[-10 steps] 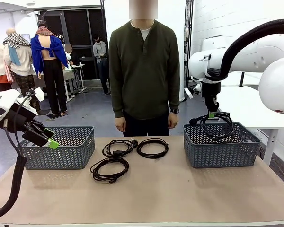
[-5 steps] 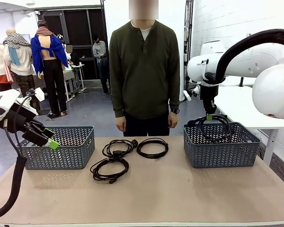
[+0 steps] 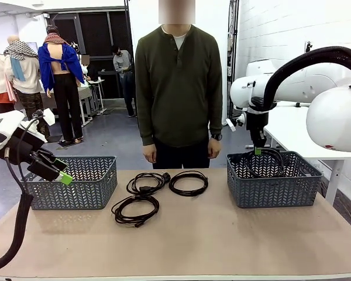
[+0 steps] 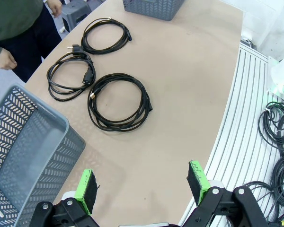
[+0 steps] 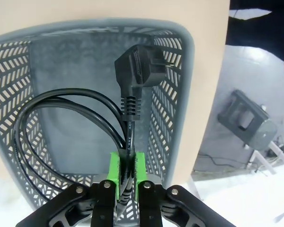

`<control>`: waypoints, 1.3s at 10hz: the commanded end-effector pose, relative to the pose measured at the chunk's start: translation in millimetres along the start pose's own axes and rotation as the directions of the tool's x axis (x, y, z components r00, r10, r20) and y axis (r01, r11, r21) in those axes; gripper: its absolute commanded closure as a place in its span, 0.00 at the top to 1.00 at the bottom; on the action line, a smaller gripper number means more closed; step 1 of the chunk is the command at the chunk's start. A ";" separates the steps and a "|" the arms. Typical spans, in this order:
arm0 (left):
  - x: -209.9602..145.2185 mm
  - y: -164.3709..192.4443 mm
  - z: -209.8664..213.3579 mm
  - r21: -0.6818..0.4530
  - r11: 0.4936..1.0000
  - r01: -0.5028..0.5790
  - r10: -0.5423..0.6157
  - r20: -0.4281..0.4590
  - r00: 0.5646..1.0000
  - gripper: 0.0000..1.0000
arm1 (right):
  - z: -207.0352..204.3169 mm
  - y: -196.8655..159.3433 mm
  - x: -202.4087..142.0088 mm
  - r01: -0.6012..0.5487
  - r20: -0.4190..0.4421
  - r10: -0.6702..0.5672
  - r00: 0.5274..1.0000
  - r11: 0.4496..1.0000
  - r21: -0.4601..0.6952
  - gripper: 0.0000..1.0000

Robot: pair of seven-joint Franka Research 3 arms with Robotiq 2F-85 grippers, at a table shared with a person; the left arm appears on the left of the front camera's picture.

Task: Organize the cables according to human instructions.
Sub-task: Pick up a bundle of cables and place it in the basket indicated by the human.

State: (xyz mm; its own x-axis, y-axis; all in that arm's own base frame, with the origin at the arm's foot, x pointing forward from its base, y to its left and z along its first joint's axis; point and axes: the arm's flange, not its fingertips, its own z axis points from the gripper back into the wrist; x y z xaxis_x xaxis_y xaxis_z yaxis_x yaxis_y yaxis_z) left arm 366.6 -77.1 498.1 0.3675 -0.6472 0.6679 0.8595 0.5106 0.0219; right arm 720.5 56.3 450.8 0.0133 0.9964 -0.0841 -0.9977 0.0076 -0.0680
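The step in hand looks like depositing one cable. The right hand (image 3: 258, 148) is clamped on the held cable (image 3: 269, 156), its green pads pinching the cord just below the moulded plug (image 5: 142, 71). The black coil hangs from that grip down inside the right basket (image 3: 272, 188), a grey plastic basket with a herringbone lattice. In the right wrist view, the right hand (image 5: 127, 166) sits above the basket floor with the loops sweeping toward one wall.

The next move probably calls for lowering a little and parting the pads so the whole coil settles within the walls and no loop drapes over the rim. The plug sticks up past the pads and may tip sideways on release.

The three loose cables (image 3: 146, 184) lie coiled near the middle of the tabletop (image 3: 222, 243), between the two baskets: two side by side toward the person and one nearer the robot. The left hand (image 3: 61, 171) hovers wide open and empty in front of the left basket (image 3: 88, 190), which appears empty in the left wrist view. Which cable goes where depends on the person (image 3: 178, 88), who stands at the far edge with arms hanging and is not pointing.

The tabletop is plain tan and matte. Behind it are a grey floor, a dark doorway and a white brick wall.
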 end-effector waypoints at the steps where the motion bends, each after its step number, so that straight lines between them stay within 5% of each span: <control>1: -1.4 4.0 0.3 -0.014 1.000 0.015 -0.014 0.017 1.000 1.00 | 3.2 -9.0 -1.3 0.019 -0.014 -0.019 1.000 1.000 0.005 0.00; 2: -1.4 4.0 0.3 -0.014 1.000 0.015 -0.014 0.017 1.000 1.00 | 1.8 -9.4 -1.2 0.028 -0.019 -0.028 0.999 1.000 0.011 0.12; 6: -1.4 4.0 0.3 -0.014 1.000 0.015 -0.014 0.017 1.000 1.00 | -3.7 -12.5 -3.2 0.062 -0.017 -0.061 0.998 0.997 0.049 0.92; 7: -1.4 4.0 0.3 -0.014 1.000 0.015 -0.014 0.017 1.000 1.00 | -3.4 -13.9 -4.7 0.077 -0.007 -0.077 0.997 0.995 0.061 1.00; 13: -1.4 4.0 0.3 -0.014 1.000 0.015 -0.014 0.017 1.000 1.00 | 9.7 -12.6 -10.9 0.129 0.012 -0.131 0.991 0.988 0.089 1.00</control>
State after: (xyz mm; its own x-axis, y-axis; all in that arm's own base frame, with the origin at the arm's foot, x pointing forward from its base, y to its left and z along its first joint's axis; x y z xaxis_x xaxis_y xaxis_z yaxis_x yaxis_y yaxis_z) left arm 366.6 -77.1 498.1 0.3675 -0.6472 0.6679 0.8595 0.5106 0.0219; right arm 722.8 45.9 463.3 0.1175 0.9892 -0.0876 -0.9931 0.1173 -0.0078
